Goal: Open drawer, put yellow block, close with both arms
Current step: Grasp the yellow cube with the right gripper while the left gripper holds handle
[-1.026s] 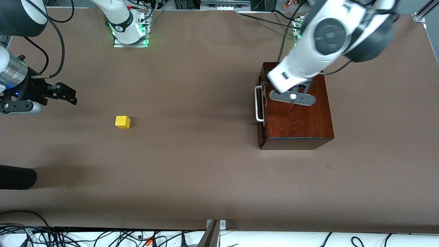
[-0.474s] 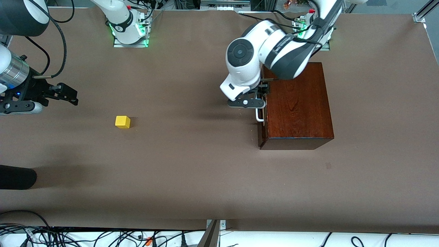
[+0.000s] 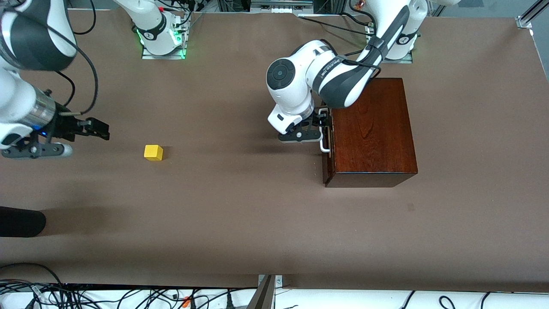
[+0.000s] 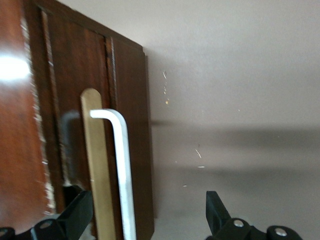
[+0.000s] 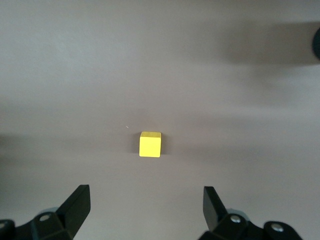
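Item one, my left gripper (image 3: 309, 128): fingers spread wide and empty, set in front of the closed drawer (image 3: 328, 141) of the dark wooden box (image 3: 372, 128), with the white bar handle (image 4: 121, 170) standing between the two fingers (image 4: 75, 212) in the left wrist view. Item two, my right gripper (image 3: 55, 139): fingers likewise spread and empty, up over bare table (image 3: 240, 214) at the right arm's end. Item three, the yellow block (image 3: 153, 152): resting on the table near my right gripper, well apart from the box.

no readable text, labels, brands, numbers, signs anywhere except the brand lettering on my left arm
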Motion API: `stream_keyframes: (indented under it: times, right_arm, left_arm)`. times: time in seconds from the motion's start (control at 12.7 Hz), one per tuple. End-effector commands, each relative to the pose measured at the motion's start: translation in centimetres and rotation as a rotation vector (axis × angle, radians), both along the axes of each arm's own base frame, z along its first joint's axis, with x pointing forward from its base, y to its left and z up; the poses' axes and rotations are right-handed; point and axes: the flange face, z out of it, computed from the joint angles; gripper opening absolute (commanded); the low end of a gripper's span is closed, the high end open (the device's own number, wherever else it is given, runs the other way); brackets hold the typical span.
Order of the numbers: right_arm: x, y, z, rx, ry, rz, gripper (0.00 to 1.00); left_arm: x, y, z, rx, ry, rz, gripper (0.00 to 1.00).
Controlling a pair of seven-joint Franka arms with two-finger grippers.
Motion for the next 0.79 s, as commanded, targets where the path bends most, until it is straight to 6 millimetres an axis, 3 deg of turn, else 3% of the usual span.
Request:
stream_keyframes:
  times: [0.0, 0.39, 0.71]
  right_arm:
    - [1.4, 0.6, -3.0, 0.003, 0.03, 0.049, 1.0]
    - [0.8, 1.3, -12.7, 0.013, 0.036, 0.039, 1.0]
    - [-2.0, 1.2, -20.4, 0.037, 0.051, -0.032, 1.0]
  left_arm:
    - [0.2, -1.2, -1.5, 0.018, -0.04, 0.027, 1.0]
    - [0.9, -0.7, -4.1, 0.095, -0.107, 0.03, 1.0]
    - [0.8, -0.4, -6.3, 0.112, -0.104, 0.017, 1.0]
